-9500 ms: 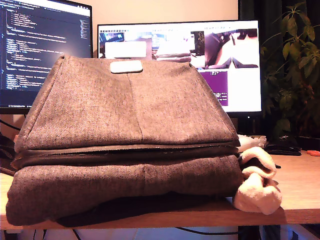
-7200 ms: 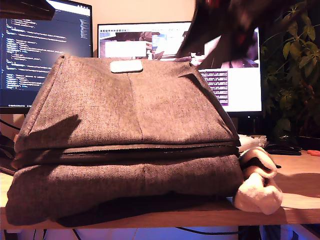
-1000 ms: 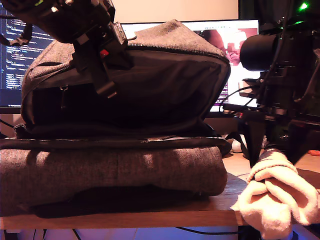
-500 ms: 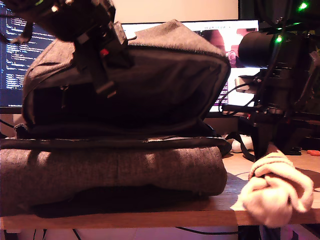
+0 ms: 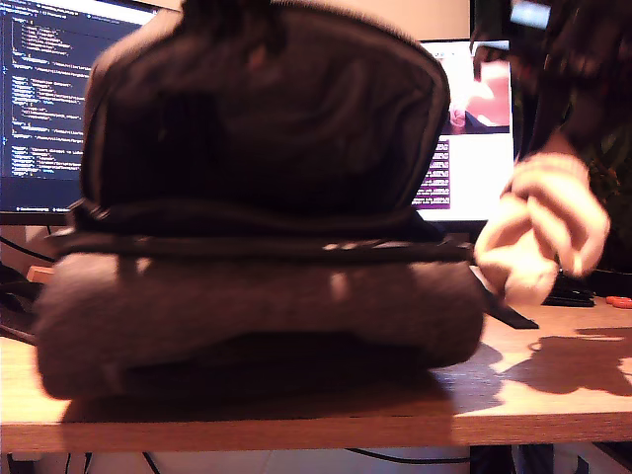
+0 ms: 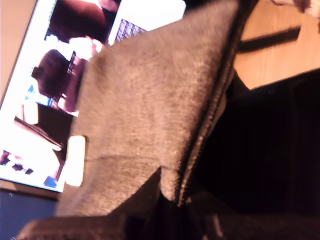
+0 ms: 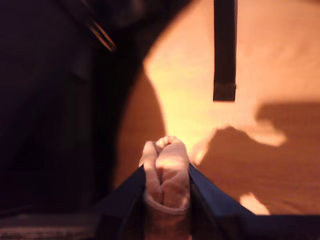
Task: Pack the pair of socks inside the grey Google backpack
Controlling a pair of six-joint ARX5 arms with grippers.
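Observation:
The grey Google backpack [image 5: 257, 316] lies on the wooden table, its flap raised and the dark lining [image 5: 267, 128] showing. My first gripper [image 5: 232, 15] is a dark blur at the flap's top edge. In the first wrist view the grey flap [image 6: 145, 100] with its white patch [image 6: 75, 160] and zipper trim runs into the jaws, so the gripper is shut on it. The cream pair of socks [image 5: 543, 227] hangs in the air at the exterior view's right, beside the opening. My second gripper [image 7: 166, 171] is shut on the socks [image 7: 167, 165], above the table.
Two lit monitors [image 5: 474, 148] stand behind the backpack. A black strap [image 5: 504, 308] trails onto the table [image 5: 553, 385] at the exterior view's right, also seen as the strap [image 7: 225, 50]. A dark object [image 5: 568, 291] sits further back there. The table's front edge runs close to the camera.
The socks have risen off the table into the air. The flap has been pulled higher and the opening is wider. The backpack has shifted toward the exterior view's right.

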